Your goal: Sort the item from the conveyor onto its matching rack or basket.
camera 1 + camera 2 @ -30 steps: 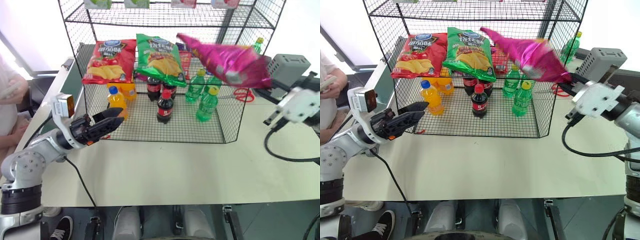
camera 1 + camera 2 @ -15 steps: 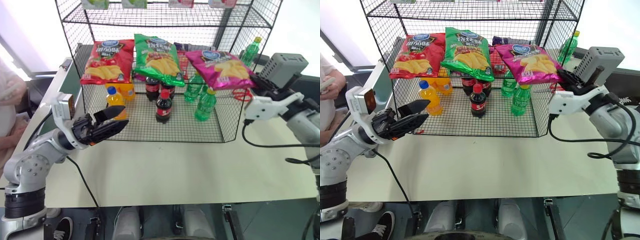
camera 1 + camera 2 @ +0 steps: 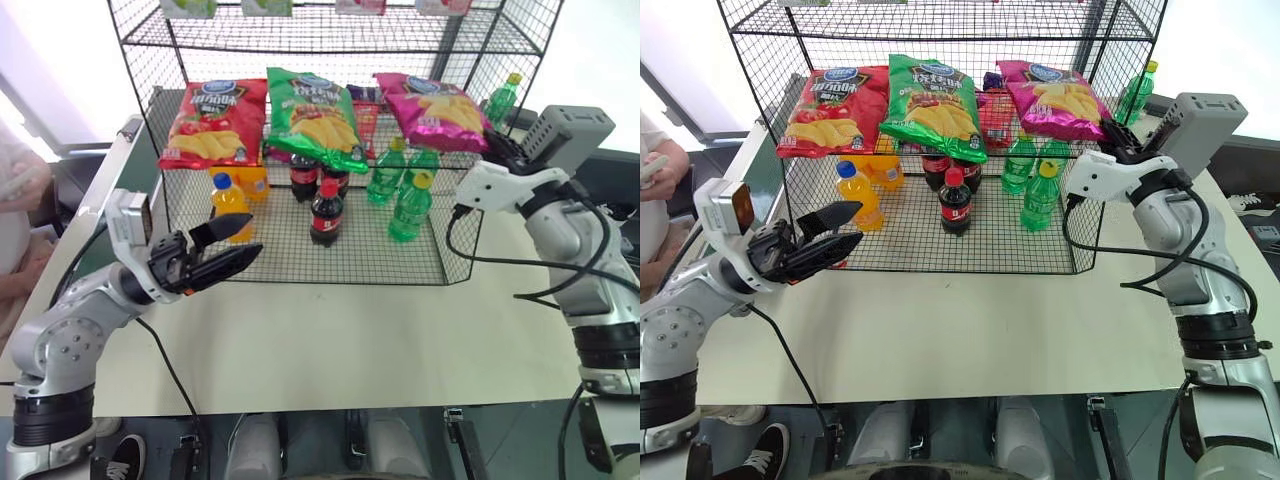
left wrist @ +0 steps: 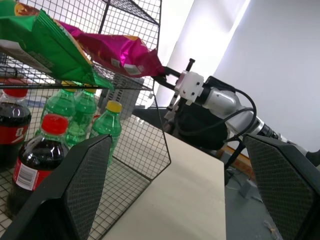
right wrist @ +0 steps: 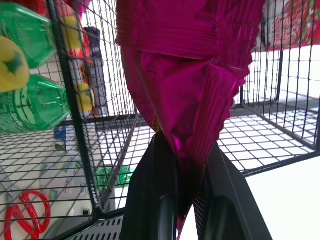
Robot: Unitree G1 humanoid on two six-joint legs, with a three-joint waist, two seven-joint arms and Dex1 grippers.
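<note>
The item, a magenta-pink crisp bag (image 3: 435, 100), lies at the right end of the middle tier of the black wire rack (image 3: 440, 45), next to a green bag. My right gripper (image 3: 490, 142) is at the rack's right front corner, shut on the bag's near edge. In the right wrist view the two fingers (image 5: 150, 200) pinch the crimped foil (image 5: 190, 75). My left gripper (image 3: 250, 238) hovers open and empty over the table in front of the rack's left half. The conveyor (image 3: 125, 165) runs along the table's left side.
A red bag (image 3: 215, 120) and the green bag (image 3: 315, 115) share the tier. Orange (image 3: 232, 200), cola (image 3: 327, 210) and green bottles (image 3: 408, 205) stand on the tier below. A grey box (image 3: 565, 135) sits at the right, and a person (image 3: 20, 190) at the far left.
My right arm carried the pink bag from mid-air at the right forward onto the rack's middle tier, turning it flat. The left gripper stayed open and nearly still.
</note>
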